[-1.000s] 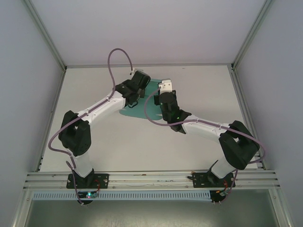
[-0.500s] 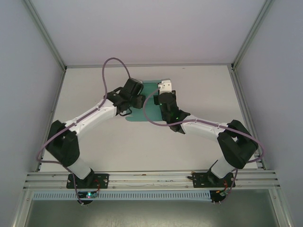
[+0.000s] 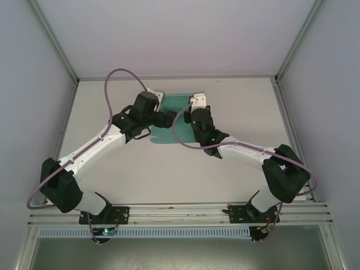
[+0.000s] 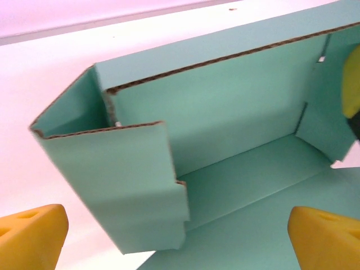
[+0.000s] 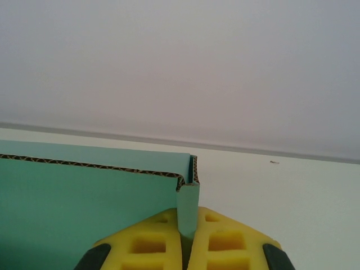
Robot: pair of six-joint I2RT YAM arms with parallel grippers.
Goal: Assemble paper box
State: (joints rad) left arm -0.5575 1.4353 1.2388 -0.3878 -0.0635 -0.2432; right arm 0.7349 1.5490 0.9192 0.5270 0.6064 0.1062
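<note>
Left gripper (image 4: 179, 239): yellow fingers (image 4: 28, 236) are standing spread wide, and its wrist view is looking into the open inside of the teal paper box (image 4: 225, 112), side flaps raised. Right gripper (image 5: 187, 228): its wrist view is showing the pads pinching an upright wall at a corner. From above, the box is sitting far-centre on the white table (image 3: 169, 163), between both wrists.

The left gripper (image 4: 179, 239) has let go of the paper box (image 4: 225, 107), spread its yellow fingers (image 4: 31, 233) wide and drawn back, so the box's folded corner now stands free just ahead of them, while the left arm's elbow (image 3: 56, 188) has swung outward and back.
</note>
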